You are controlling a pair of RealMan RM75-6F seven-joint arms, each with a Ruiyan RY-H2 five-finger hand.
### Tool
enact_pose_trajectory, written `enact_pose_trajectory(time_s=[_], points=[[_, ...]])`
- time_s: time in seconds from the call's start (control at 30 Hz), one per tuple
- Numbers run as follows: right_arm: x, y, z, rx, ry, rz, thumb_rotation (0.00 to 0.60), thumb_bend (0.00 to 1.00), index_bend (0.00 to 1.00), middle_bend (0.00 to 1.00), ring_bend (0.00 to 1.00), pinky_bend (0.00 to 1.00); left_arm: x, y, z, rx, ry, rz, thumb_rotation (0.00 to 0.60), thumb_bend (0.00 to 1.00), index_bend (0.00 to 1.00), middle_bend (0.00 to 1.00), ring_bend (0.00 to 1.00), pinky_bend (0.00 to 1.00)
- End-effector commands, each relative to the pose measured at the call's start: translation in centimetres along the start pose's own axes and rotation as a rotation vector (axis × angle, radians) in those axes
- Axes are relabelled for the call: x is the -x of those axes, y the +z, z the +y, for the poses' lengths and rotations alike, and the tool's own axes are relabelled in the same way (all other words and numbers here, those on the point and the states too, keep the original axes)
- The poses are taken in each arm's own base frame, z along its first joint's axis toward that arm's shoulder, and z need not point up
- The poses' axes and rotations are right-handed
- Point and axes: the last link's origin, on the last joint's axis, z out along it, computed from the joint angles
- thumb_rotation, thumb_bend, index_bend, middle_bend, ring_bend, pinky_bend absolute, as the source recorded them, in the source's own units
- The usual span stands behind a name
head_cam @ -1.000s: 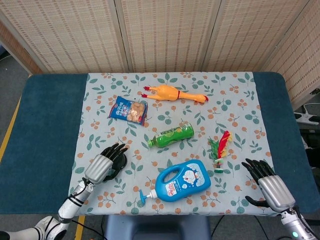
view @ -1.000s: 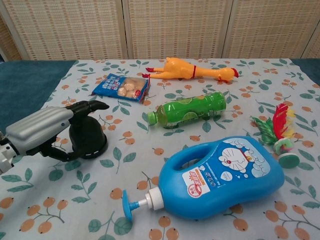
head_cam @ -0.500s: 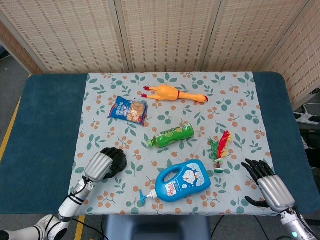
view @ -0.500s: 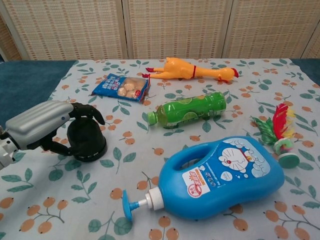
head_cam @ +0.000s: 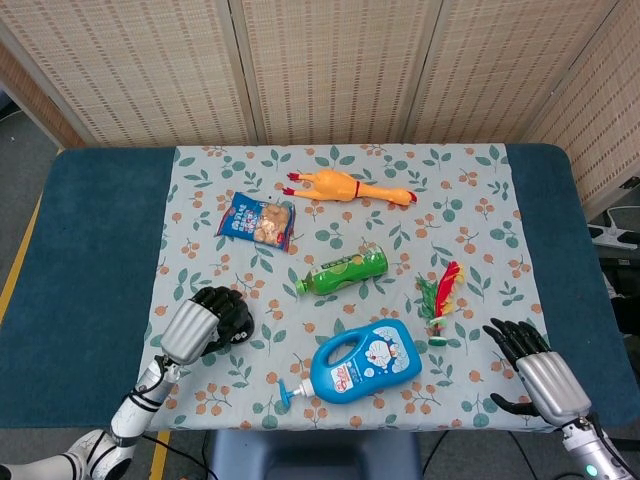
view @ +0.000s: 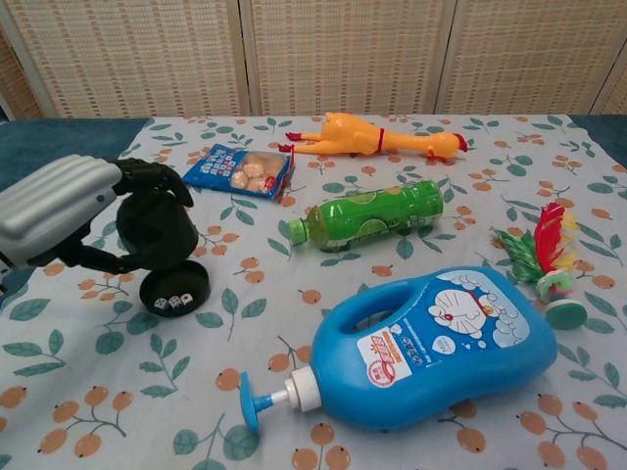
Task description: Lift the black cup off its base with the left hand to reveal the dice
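Cup (view: 157, 227) now hangs clear of its base (view: 174, 291), grasped by the left hand (view: 59, 211); dice (view: 172, 302) show, task essentially done.

blue bottle (view: 441, 343) label, snack bag (view: 236, 170), text prob. unreadable

Left hand (view: 59, 211): ribbed silver-grey back plate, black fingers (view: 147, 176), slim silver wrist with black bands, white-and-black forearm at near left. Right hand (head_cam: 535, 370): same silver shell, glossy black fingers (head_cam: 512, 333), grey wrist with a small green light at near right.
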Motion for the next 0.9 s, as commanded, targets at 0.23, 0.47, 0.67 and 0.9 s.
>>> enact_pose_trajectory(time_s=[0.23,0.47,0.67,0.9], points=[[0.1,-0.2,-0.2,-0.01,0.001,0.0,0.549,0.11,0.0,0.0,0.0,0.0,0.1,-3.0,-5.0,-0.153,0.047,-0.091,0.6,0.43,0.33,0.27,0.27,0.41],[0.3,-0.1,-0.4,-0.012,-0.001,-0.006,0.549,0.11,0.0,0.0,0.0,0.0,2.1,-4.4,-6.5,-0.196,0.041,-0.155,0.6,0.43,0.3,0.25,0.23,0.38],[0.4,0.0,-0.5,-0.012,-0.004,-0.011,0.55,0.11,0.0,0.0,0.0,0.0,2.7,-4.9,-6.9,-0.213,0.029,-0.154,0.6,0.43,0.01,0.02,0.01,0.21],[0.3,-0.1,-0.5,-0.01,-0.002,-0.005,0.549,0.11,0.0,0.0,0.0,0.0,1.7,-5.5,-6.7,-0.199,-0.029,-0.139,0.6,0.41,0.0,0.0,0.0,0.14]])
